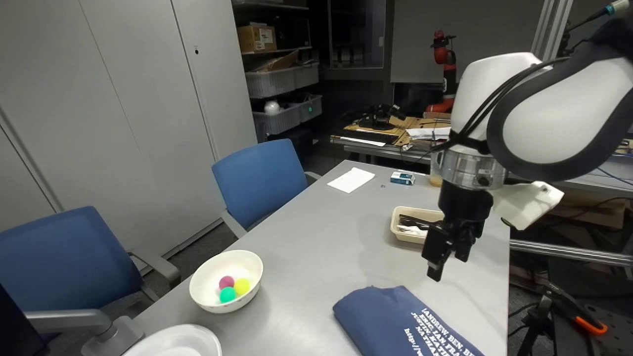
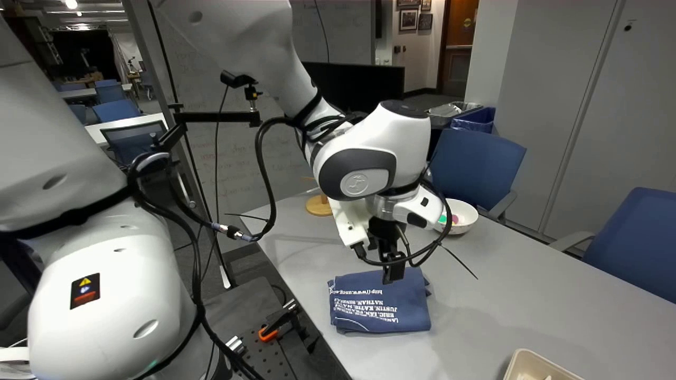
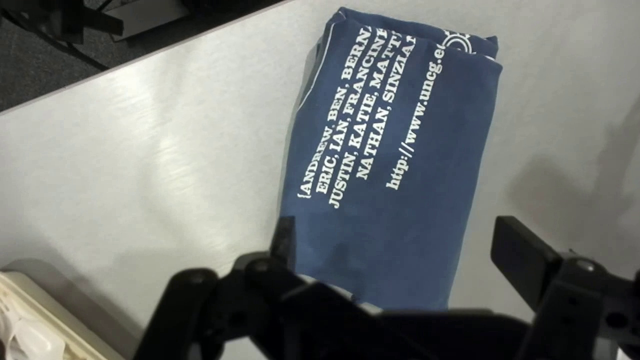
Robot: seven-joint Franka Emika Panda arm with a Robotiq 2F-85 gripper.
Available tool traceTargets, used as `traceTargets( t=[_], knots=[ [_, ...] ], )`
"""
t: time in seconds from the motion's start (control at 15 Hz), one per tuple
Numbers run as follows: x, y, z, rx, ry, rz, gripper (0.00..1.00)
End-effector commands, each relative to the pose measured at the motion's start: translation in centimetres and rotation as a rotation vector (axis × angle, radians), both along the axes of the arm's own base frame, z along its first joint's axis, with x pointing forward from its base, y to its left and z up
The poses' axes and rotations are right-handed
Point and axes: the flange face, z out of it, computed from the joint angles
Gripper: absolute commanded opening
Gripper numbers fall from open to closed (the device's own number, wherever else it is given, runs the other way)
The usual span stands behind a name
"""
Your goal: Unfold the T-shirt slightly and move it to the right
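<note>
The folded T-shirt [image 3: 395,165] is lying below the gripper [image 3: 400,246], whose fingers [image 3: 522,260] are standing apart; too deep pinching could be catching all layers.

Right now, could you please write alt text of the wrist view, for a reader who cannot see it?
A folded blue T-shirt with white printed names and a web address lies on a light grey table, beyond the robot's open black fingers. Part of a cream tray shows at lower left.
</note>
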Motion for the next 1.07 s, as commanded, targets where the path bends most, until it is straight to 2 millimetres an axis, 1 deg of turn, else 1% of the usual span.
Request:
traceTargets(
  t=[0.0, 0.07, 0.13, 0.27, 0.53, 0.6, 1.0],
  knots=[
    [-0.3, -1.1, -3.9, 0.035, 0.021, -0.018, 1.0],
    [-0.6, -1.3, -4.7, 0.045, 0.034, -0.018, 1.0],
    [-0.4, -1.0, -3.2, 0.032, 0.033, -0.019, 1.0],
    [-0.7, -1.2, -4.5, 0.04, 0.056, -0.021, 1.0],
    [-0.5, -1.2, -4.8, 0.034, 0.058, -0.014, 1.0],
    [-0.5, -1.3, -5.3, 0.038, 0.059, -0.017, 1.0],
    [-1.6, -3.0, -9.7, 0.001, 0.061, -0.048, 1.0]
  ],
)
